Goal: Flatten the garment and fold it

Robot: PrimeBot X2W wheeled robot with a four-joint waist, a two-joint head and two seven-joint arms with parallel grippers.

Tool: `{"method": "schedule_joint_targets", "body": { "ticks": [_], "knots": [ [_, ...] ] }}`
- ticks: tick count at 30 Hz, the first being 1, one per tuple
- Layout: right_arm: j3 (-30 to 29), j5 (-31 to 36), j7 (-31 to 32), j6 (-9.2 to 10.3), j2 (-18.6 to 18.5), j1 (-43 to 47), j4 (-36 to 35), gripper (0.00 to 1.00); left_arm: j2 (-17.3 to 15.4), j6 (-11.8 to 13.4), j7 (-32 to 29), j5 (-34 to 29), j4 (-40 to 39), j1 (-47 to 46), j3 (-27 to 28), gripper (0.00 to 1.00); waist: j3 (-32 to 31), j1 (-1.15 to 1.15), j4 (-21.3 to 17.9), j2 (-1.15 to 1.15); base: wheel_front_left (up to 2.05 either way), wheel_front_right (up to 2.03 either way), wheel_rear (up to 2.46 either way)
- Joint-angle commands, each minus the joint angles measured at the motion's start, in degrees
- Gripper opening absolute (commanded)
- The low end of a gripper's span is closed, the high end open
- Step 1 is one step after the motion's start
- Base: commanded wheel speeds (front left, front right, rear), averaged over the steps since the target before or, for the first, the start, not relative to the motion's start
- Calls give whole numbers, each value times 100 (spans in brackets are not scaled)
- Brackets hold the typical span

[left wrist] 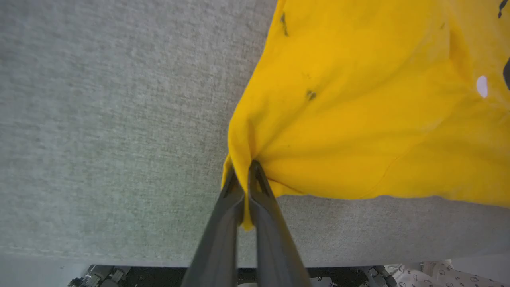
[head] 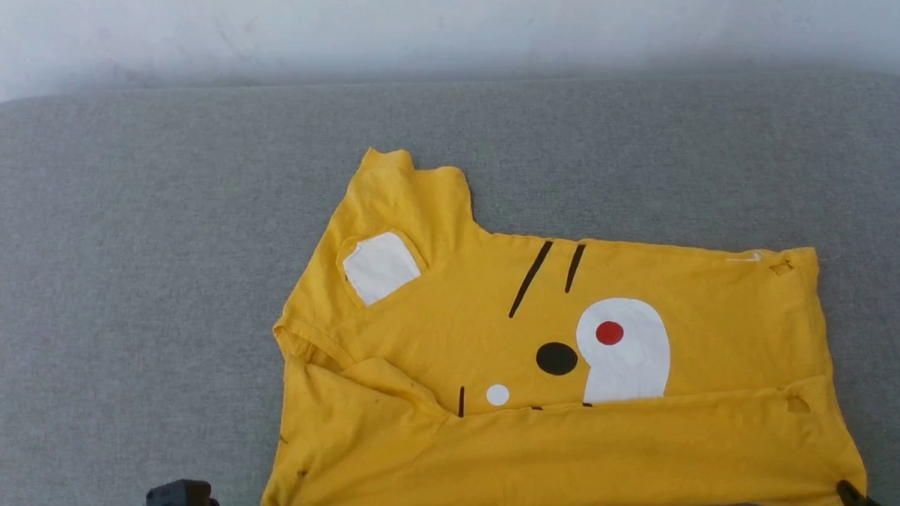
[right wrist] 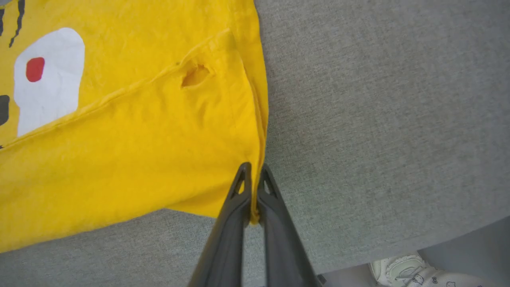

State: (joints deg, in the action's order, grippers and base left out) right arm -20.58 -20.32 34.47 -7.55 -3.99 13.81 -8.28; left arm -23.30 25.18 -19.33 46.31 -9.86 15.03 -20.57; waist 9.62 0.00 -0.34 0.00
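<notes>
Left claw point(left wrist: 247, 165), right claw point(right wrist: 255, 169) clamp garment point(head: 448, 313) corners.

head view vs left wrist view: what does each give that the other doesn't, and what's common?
Head view adds: the garment whole, a near flap lying over the bottom of the print; the big white patch with its red dot; two black strokes; the right gripper at the near right corner.
Left wrist view adds: the left gripper shut on a bunched corner of the cloth.
Shared: yellow cloth, the small white dot, the grey padded surface.
</notes>
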Motion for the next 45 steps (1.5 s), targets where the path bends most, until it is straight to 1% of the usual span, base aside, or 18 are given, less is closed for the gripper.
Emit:
{"method": "schedule_joint_targets", "body": {
  "ticks": [1, 2, 3, 5, 8, 11, 15, 19, 20, 22, 24, 25, 28, 31, 34, 38, 41, 45],
  "knots": [
    [-46, 42, -98, 6, 19, -28, 31, 26, 11, -49, 62, -41, 126, -92, 17, 24, -12, 0, 1, 0, 0, 0, 0],
    [-75, 68, -194, 6, 28, -78, 49, 53, 43, -87, 121, -49, 172, -158, 18, 100, -21, 0, -2, 0, 0, 0, 0],
    [-52, 103, -261, 6, 32, -112, 75, 100, 81, -124, 183, -36, 241, -217, 40, 100, -35, 0, -9, 0, 0, 0, 0],
    [-16, 117, -336, 6, 40, -177, 111, 100, 101, -204, 238, -42, 347, -321, 30, 100, -53, 0, -27, 0, 0, 0, 0],
    [3, 116, -488, 6, 35, -288, 71, 100, 96, -254, 347, -69, 355, -491, 98, 100, -62, 0, -56, 0, 0, 0, 0],
    [-25, 130, -679, 6, 7, -417, -51, 100, -7, -222, 464, -162, 154, -708, 260, 100, -18, 0, -106, 0, 0, 0, 0],
    [32, 190, -967, 6, -47, -636, -225, 100, -266, -70, 694, -514, -247, -1218, 545, 100, 132, 0, -204, 0, 0, 0, 0],
    [221, 182, -1157, 6, -57, -883, -313, 100, -565, -55, 757, -931, -602, -2031, 654, 100, 404, 0, -334, 0, 0, 0, 0],
    [272, 170, -1191, 6, -59, -945, -321, 100, -671, -138, 750, -1065, -652, -2287, 606, 100, 490, 0, -367, 0, 0, 0, 0],
    [373, 145, -1262, 6, -70, -1072, -338, 100, -772, -256, 723, -1246, -660, -2834, 545, 100, 678, 0, -432, 0, 0, 0, 0],
    [475, 128, -1329, 6, -88, -1201, -356, 100, -891, -418, 618, -1419, -523, -3385, 433, 100, 875, 0, -505, 0, 0, 0, 0],
    [475, 128, -1329, 6, -88, -1201, -356, 100, -891, -418, 618, -1419, -523, -3385, 433, 100, 875, 0, -505, 0, 0, 0, 0],
    [639, 91, -1438, 6, -142, -1402, -357, 100, -983, -581, 303, -1602, -197, -4188, 261, 100, 1180, 0, -620, 0, 0, 0, 0],
    [801, 60, -1568, 6, -210, -1606, -305, 100, -968, -880, 15, -1664, 143, -4946, 27, 100, 1453, 0, -733, 0, 0, 0, 0],
    [964, 23, -1672, 6, -251, -1792, -205, 100, -954, -1252, -332, -1663, 527, -5527, -257, 100, 1668, 0, -839, 0, 0, 0, 0],
    [1132, -12, -1788, 6, -286, -1971, -54, 100, -925, -1652, -860, -1584, 1057, -6002, -584, 100, 1865, 0, -951, 0, 0, 0, 0],
    [1213, -47, -1853, 6, -303, -2065, 67, 100, -917, -1896, -1197, -1463, 1408, -6206, -737, 100, 1986, 0, -1024, 0, 0, 0, 0],
    [1290, -94, -1914, 6, -317, -2169, 196, 100, -952, -1964, -1416, -1437, 1785, -6408, -778, 100, 2143, 0, -1110, 0, 0, 0, 0]
  ]
}}
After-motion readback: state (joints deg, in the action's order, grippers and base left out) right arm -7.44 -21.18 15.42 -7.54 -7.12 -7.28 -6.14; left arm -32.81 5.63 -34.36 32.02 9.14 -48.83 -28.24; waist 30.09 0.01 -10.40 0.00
